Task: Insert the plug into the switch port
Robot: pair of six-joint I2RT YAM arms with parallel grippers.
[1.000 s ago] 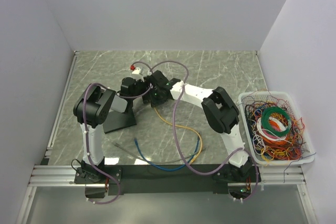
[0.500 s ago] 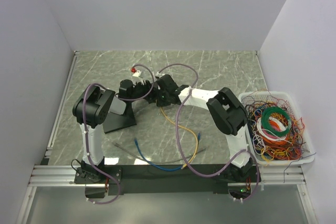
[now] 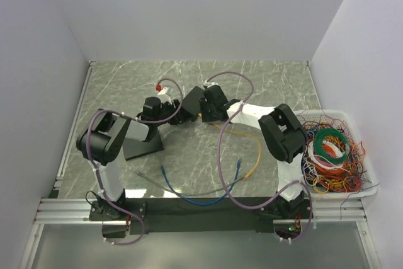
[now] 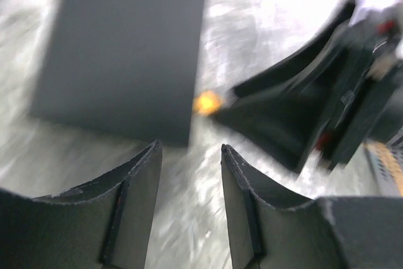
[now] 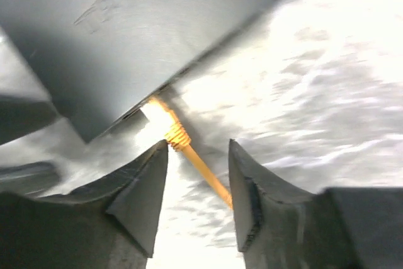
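Top external: wire bin [image 3: 329, 152] sat at right, blue cable [image 3: 173, 190] at bottom | left gripper [image 4: 189, 162] parted, empty | right gripper [image 5: 198, 155] parted around yellow cable [image 5: 211, 182] | marble table [image 3: 271, 80], white walls [image 3: 189, 11].

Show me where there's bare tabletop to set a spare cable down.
Bare: the far strip of the table along the back wall, and the far right corner beyond the wire basket. Crowded: the middle, where the left hand and right hand sit close together, and the near centre, strewn with the yellow cable and blue cable.
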